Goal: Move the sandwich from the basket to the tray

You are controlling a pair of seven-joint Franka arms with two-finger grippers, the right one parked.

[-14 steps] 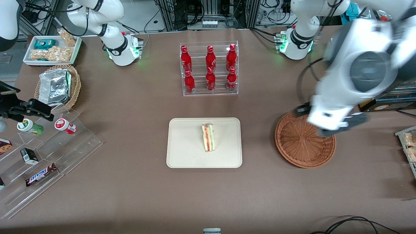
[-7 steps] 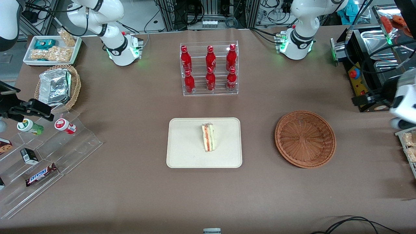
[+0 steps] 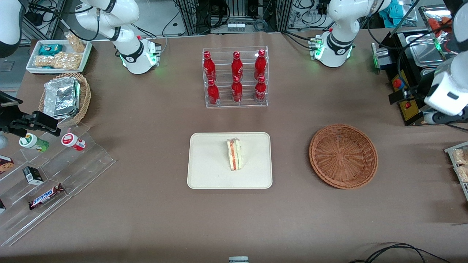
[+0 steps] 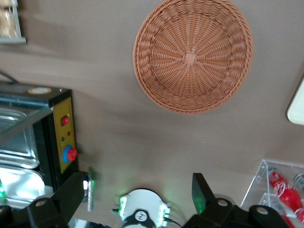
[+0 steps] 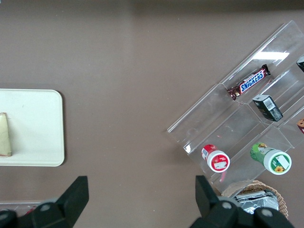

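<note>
The sandwich (image 3: 234, 154) stands on its edge on the cream tray (image 3: 208, 164), a little toward the basket from the tray's middle. It also shows in the right wrist view as a sandwich (image 5: 4, 135) on the tray (image 5: 33, 123). The reddish-brown basket (image 3: 343, 156) holds nothing; its bare woven bottom fills the left wrist view as the basket (image 4: 192, 54), with a tray corner (image 4: 297, 102) beside it. My gripper (image 3: 418, 107) hangs open and empty, high above the table at the working arm's end, farther from the front camera than the basket. Its fingers (image 4: 71, 190) stand wide apart.
A clear rack of red bottles (image 3: 236, 78) stands farther back than the tray. A black box with a red button (image 3: 400, 84) sits by my gripper. Toward the parked arm's end are a stepped acrylic shelf (image 3: 87, 160), a tan foil basket (image 3: 64, 96) and a snack tray (image 3: 58, 54).
My arm has pulled away from above the basket toward the working arm's end of the table. The sandwich, tray and basket have not moved.
</note>
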